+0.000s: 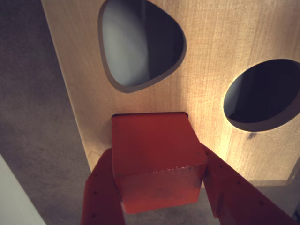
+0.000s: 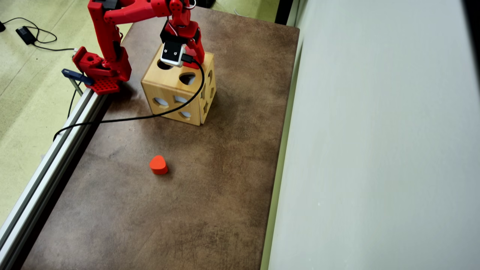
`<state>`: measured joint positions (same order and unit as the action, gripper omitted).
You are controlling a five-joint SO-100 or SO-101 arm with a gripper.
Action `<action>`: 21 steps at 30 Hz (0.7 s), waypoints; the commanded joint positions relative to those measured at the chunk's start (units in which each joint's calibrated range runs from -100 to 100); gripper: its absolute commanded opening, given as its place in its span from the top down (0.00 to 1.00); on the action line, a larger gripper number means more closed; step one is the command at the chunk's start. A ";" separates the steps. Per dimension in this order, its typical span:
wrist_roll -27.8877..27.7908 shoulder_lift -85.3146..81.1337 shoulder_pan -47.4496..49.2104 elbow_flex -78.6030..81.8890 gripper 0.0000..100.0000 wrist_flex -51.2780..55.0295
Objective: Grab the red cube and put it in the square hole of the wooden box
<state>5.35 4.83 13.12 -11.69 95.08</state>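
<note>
Red cube (image 1: 157, 159), which looks light, rigid and smooth-painted so best pinched on opposite flat sides, is clamped between the gripper (image 1: 161, 180) fingers, its far end at the square hole (image 1: 150, 114) in the wooden box (image 1: 220, 51).

Brown mottled tabletop (image 2: 210, 195), pale green floor (image 2: 26, 93), grey-white wall (image 2: 375, 150)

— What does the arm (image 2: 112, 22) look like?
— Glossy red plastic with black parts at the joints, bolted to a perforated red base (image 2: 98, 71).
— Anything else?
— A white-and-black camera (image 2: 173, 54) at the wrist, trailing a black cable (image 2: 150, 115); small screw holes dot the red fingers (image 1: 101, 197).
</note>
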 commanded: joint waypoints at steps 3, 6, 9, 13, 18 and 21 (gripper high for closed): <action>0.10 -0.88 3.38 -0.56 0.67 1.63; 0.10 -0.88 4.49 -0.92 0.64 2.11; 0.10 -0.71 4.57 -0.92 0.64 2.11; 0.05 -1.05 4.57 -0.92 0.64 2.11; -0.49 -13.03 4.49 -1.01 0.64 2.27; -0.59 -27.12 4.49 -0.11 0.64 2.27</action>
<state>5.25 -5.59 17.28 -11.51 96.85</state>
